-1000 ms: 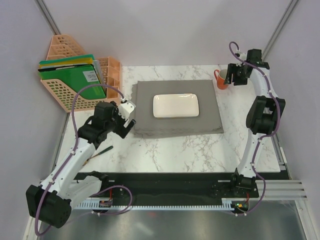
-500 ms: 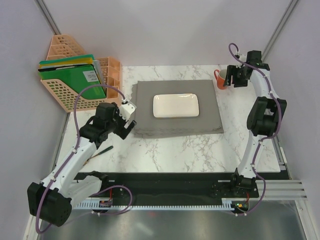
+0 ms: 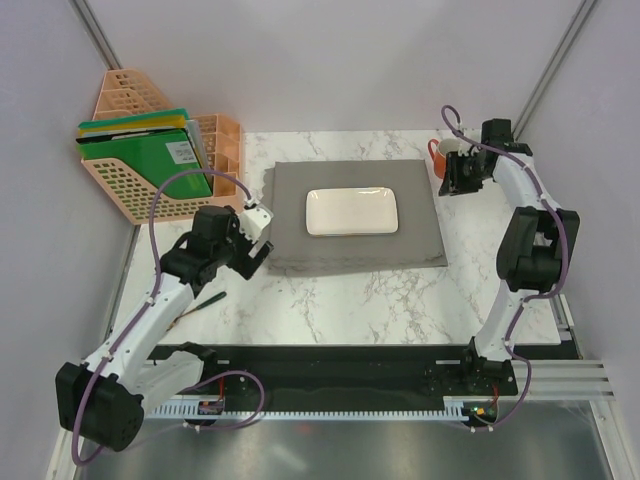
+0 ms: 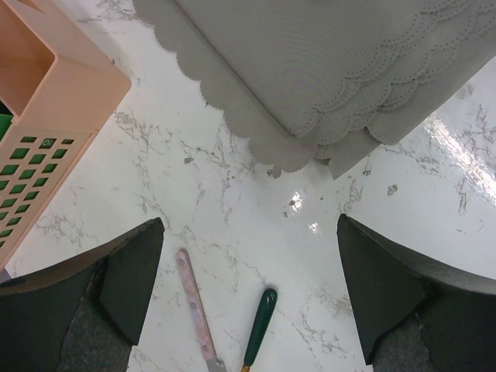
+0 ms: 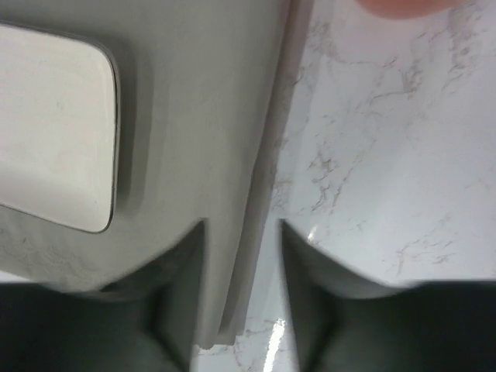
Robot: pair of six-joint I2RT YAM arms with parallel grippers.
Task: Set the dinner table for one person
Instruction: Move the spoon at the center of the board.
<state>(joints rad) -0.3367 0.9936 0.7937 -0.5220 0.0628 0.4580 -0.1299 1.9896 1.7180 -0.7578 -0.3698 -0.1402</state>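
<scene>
On the marble tabletop [image 3: 380, 295], which fills the workspace, a green-handled utensil [image 4: 260, 318] and a pink-handled one [image 4: 192, 302] lie nearest, by the left arm. The left gripper [image 4: 248, 232] hangs spread wide and empty at the corner of the grey placemats [image 3: 350, 250] (a stack, scallop-edged). A white plate [image 3: 352, 211] sits on them. Farther right, the right gripper [image 3: 458, 180] is parted, grasping nothing, beside an orange mug [image 3: 440, 155].
</scene>
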